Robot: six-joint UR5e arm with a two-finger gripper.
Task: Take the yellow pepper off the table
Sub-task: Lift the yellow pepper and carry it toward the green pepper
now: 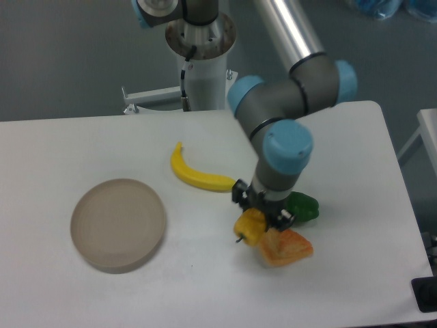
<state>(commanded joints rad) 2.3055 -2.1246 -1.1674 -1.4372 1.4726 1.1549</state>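
jaws clamped on yellow pepper (249, 226) | gripper (258, 217) holding it above tabletop (82, 147), stem down-left | just beside orange pastry (287, 247) | green pepper (304, 206) behind | banana (194, 176), round plate (119, 223) leftward

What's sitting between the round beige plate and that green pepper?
In the camera view, the yellow pepper, gripped by the end effector, lies between the plate and green pepper.
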